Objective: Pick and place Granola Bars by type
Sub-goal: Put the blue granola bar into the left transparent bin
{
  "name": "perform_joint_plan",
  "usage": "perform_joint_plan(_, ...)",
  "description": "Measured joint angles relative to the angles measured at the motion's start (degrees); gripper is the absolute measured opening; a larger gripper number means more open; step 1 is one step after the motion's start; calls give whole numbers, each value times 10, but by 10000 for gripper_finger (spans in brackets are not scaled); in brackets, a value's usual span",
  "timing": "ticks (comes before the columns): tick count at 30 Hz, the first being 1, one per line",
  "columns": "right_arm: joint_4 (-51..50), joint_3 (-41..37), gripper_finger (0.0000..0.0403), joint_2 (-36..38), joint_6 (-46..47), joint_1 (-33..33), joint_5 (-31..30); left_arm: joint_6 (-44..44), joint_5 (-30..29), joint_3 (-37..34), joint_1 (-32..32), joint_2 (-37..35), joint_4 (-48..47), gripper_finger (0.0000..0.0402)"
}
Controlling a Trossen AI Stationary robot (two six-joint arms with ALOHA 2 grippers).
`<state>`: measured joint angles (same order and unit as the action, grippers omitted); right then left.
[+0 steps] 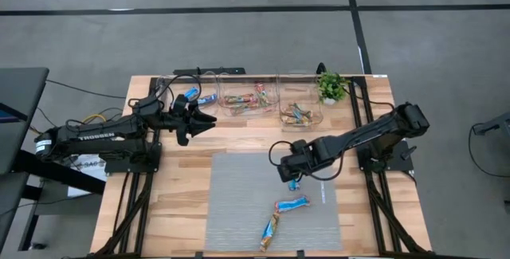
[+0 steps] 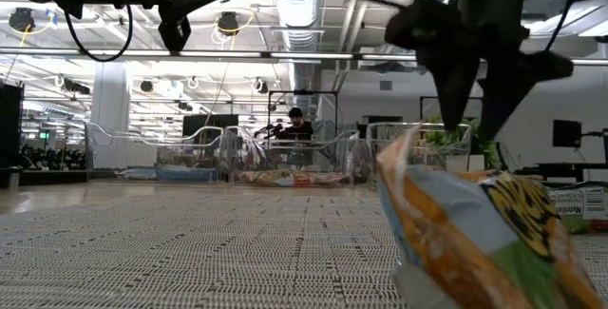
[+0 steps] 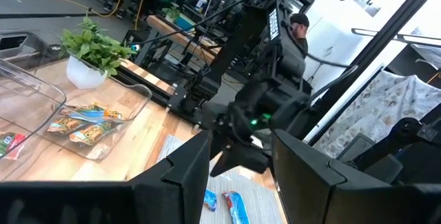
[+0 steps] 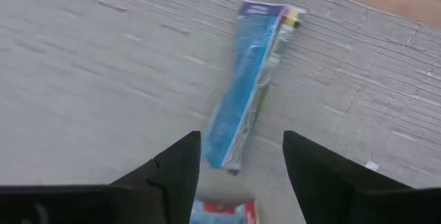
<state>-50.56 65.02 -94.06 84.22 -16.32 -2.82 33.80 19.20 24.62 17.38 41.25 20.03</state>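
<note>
R gripper, jaws wide & empty over blue bar, should drop straight, straddle mid-wrapper; L gripper open, empty, waits by bins.

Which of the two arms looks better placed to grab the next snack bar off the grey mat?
The right one, most likely. The right gripper hangs open just above a blue bar on the grey mat. The left gripper is open too, but sits far off by the clear bins.

Potted plant, grey mat
</note>
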Motion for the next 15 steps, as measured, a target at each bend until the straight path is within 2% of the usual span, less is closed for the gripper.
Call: perform_joint_plan(15,127,-81,209,0,-6,31,13,1,0,0,0,0,-1,148)
